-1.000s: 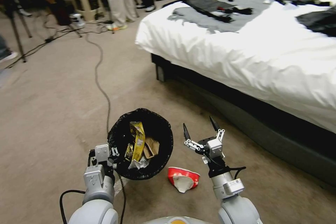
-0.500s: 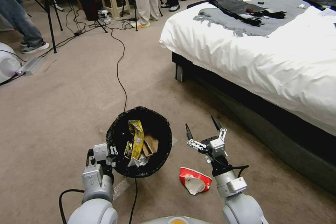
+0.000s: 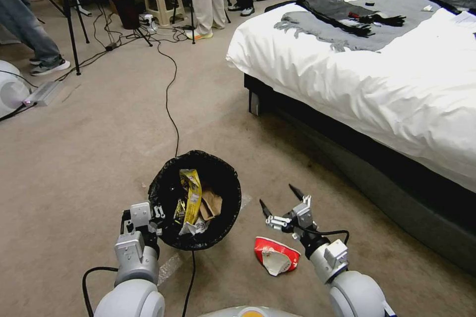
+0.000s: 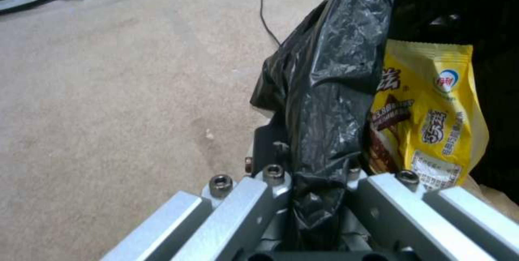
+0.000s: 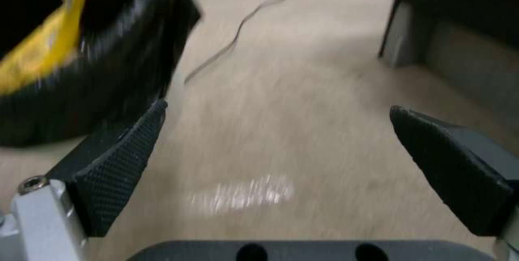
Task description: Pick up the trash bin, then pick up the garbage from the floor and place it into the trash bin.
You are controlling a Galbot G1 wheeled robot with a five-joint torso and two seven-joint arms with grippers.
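The trash bin [image 3: 166,185], lined with a black bag, hangs at my left gripper [image 3: 158,215], which is shut on its near rim. In the left wrist view the left gripper [image 4: 303,163] pinches the crinkled liner [image 4: 330,70] beside a yellow snack wrapper [image 4: 432,119]. Inside the bin lie that wrapper [image 3: 191,195], brown paper [image 3: 212,203] and white tissue. A flattened red carton [image 3: 275,255], garbage, lies on the carpet right of the bin. My right gripper [image 3: 277,197] is open just above and beyond the carton. The right gripper [image 5: 286,159] faces bare carpet, with the bin [image 5: 81,70] at its side.
A bed [image 3: 377,74] with a white duvet and a dark base [image 5: 449,50] fills the right side. A black cable [image 3: 168,104] runs across the carpet to the bin. A clear plastic scrap [image 3: 171,262] lies by my left arm. Tripods, a stool and people's legs stand at the far end.
The whole head picture shifted between the earliest frame and the later ones. Since half a second ago my right gripper has dropped lower, toward the carpet near the red carton. The bin stays held.
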